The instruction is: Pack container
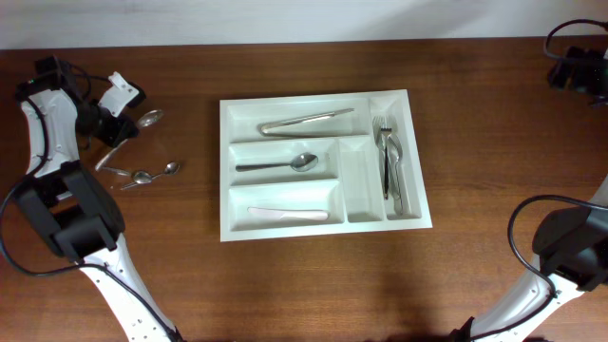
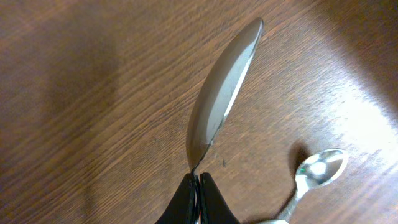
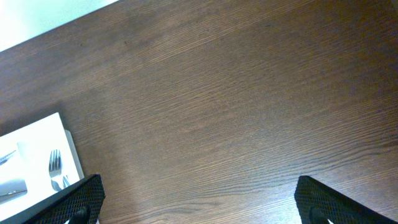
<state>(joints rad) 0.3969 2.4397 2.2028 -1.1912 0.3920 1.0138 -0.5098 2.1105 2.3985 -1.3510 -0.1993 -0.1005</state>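
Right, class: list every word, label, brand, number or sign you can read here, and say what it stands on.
None can be read.
The container, the spoon in the left gripper and the table show no print or label; any maker's stamp on the cutlery is too small to tell.

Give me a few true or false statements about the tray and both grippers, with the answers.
The left gripper is shut on a spoon. True.
The right gripper holds a fork. False: it is open and empty above the table.
The forks lie in the tray's rightmost narrow compartment. True.
The tray's middle wide compartment is empty. False: another spoon lies in it.
Some loose spoons lie on the table left of the tray. True.
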